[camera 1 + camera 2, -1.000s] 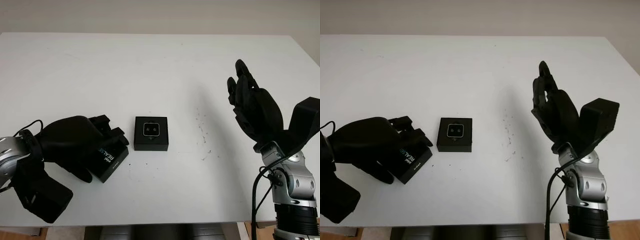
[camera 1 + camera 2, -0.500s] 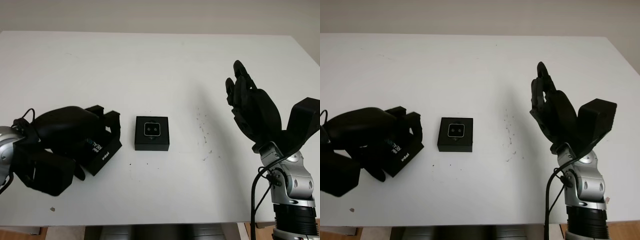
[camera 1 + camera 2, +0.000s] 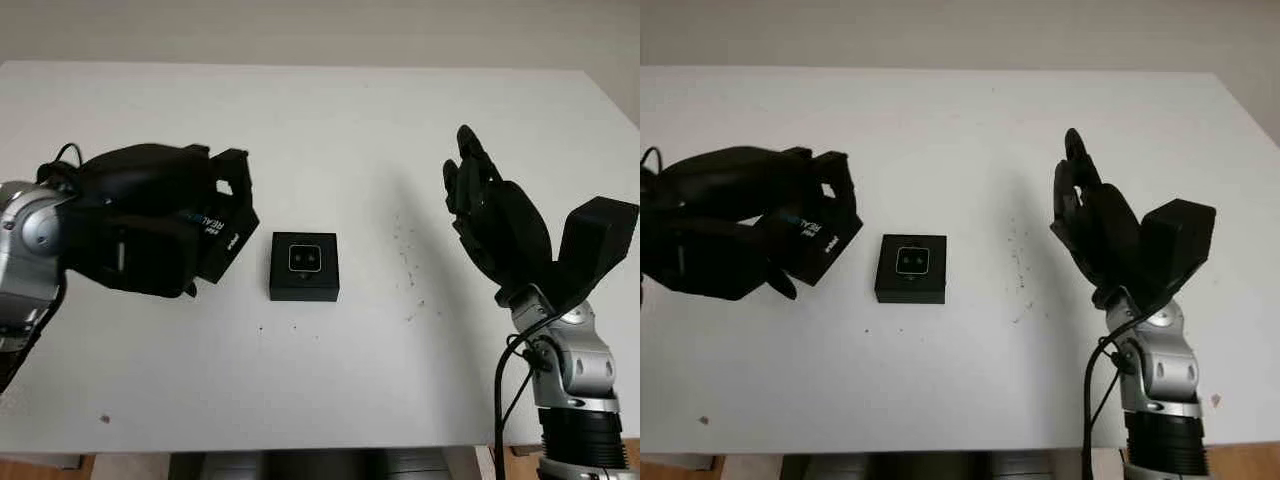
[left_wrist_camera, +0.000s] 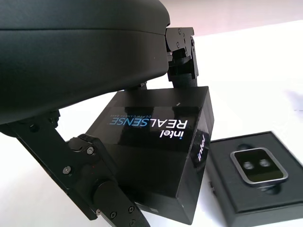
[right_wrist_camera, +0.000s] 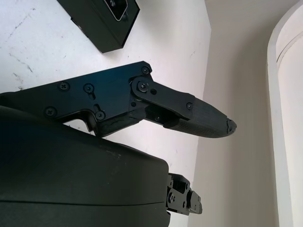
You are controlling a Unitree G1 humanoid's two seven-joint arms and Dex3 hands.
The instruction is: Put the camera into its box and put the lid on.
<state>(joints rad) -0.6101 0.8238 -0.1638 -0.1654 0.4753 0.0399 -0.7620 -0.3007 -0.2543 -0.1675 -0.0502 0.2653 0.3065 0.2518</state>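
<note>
Beside the open box [image 3: 304,266] — which sits flat on the white table [image 3: 330,130] with the camera [image 3: 304,259] already seated in its tray, twin lenses facing up — the left hand [image 3: 150,225] holds the black lid [image 4: 163,146] lifted off the table. Its fingers [image 4: 182,52] clamp the lid from opposite sides, so the printed "intel REALSENSE" top stays exposed and the lid tilts down toward the box. That grip, I judge, leaves the lid's open underside free to drop over the tray.

Well to the other side of the box, the right hand [image 3: 497,225] hangs above the table, open and holding nothing, palm turned toward the box — parked out of the way, or ready to steady the box, by my guess.

How the lid's underside faces is hidden by the hand's shell; from the head views much of the lid disappears behind the knuckles. Whether the camera sits fully down is hard to say.
</note>
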